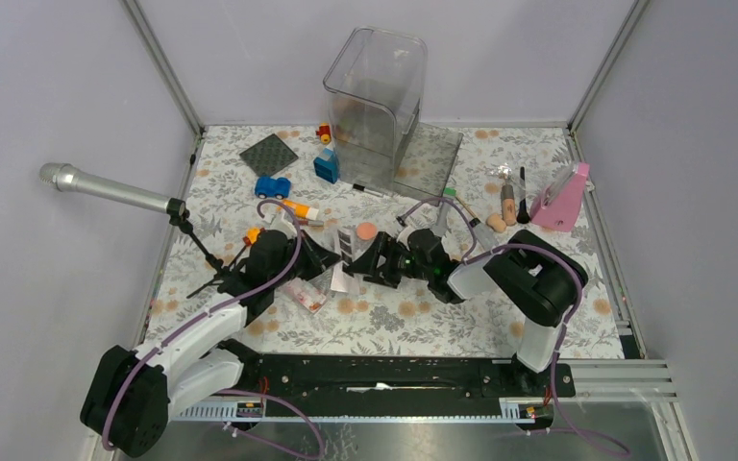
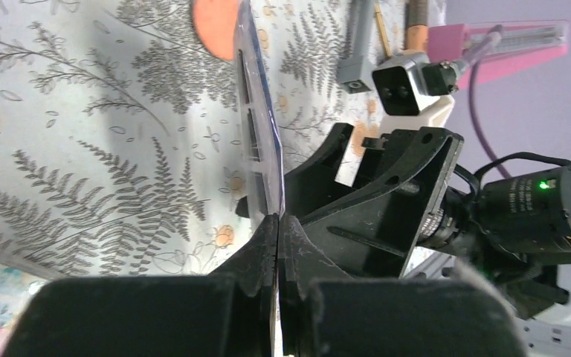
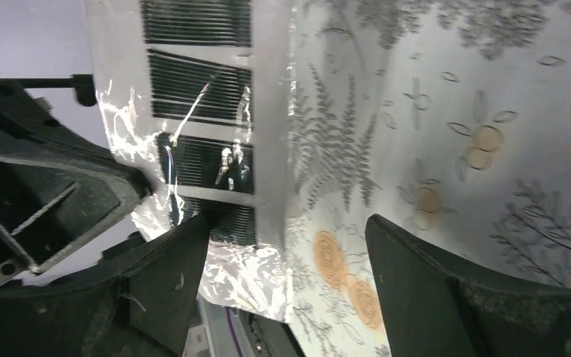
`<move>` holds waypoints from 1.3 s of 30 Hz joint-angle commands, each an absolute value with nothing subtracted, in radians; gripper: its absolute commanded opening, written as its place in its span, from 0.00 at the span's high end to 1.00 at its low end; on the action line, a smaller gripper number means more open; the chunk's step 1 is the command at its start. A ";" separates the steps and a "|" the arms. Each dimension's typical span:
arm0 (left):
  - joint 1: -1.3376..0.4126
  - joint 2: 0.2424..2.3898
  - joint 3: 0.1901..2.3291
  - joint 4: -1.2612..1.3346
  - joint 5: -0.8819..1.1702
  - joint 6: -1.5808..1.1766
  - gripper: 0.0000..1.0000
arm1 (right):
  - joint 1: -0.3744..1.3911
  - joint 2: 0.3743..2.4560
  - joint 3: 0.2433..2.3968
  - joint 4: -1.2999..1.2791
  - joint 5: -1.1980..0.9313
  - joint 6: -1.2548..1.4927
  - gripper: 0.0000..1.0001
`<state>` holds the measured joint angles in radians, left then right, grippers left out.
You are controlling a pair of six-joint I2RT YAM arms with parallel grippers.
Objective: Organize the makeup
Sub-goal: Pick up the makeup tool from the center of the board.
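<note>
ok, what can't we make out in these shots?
- Left wrist: the palette in the shut left gripper shows edge-on; its face is unseen.
- Left wrist: coral disc, cut by the top edge and the palette.
- Right wrist: palette's top rows cut by the frame edge; glare blurs the lower squares.
- Top external: clear container contents, blurred through its walls.

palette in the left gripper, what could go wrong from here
1. The left gripper pinches the palette only by its thin edge, and the right gripper stands open, not gripping it, so it may pivot or slip out.
2. The two grippers sit very close; either arm's next move may bump the other.
</note>
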<state>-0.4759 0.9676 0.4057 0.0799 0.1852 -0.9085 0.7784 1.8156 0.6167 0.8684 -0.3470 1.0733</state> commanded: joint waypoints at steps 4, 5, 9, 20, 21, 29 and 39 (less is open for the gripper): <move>-0.470 0.940 0.411 0.235 0.271 -0.963 1.00 | 0.784 1.854 0.602 1.214 -0.430 1.216 0.17; -0.470 0.940 0.408 0.237 0.270 -0.964 1.00 | 0.784 1.863 0.599 1.259 -0.437 1.237 0.18; -0.469 0.940 0.401 0.234 0.264 -0.965 1.00 | 0.782 1.897 0.598 1.400 -0.455 1.308 0.24; -0.469 0.951 0.408 0.174 0.207 -0.953 1.00 | 0.783 1.796 0.555 1.315 -0.386 1.229 0.47; -0.469 0.953 0.408 0.171 0.204 -0.953 1.00 | 0.783 1.786 0.555 1.296 -0.383 1.217 0.49; -0.469 0.953 0.410 0.144 0.181 -0.946 1.00 | 0.783 1.728 0.565 1.200 -0.373 1.155 0.61; -0.469 0.976 0.418 0.156 0.198 -0.944 1.00 | 0.784 1.741 0.583 1.194 -0.389 1.155 0.81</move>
<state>-0.4721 0.9733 0.4034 0.1215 0.1982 -0.9539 0.7784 1.7622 0.5541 1.1637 -0.3840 1.1767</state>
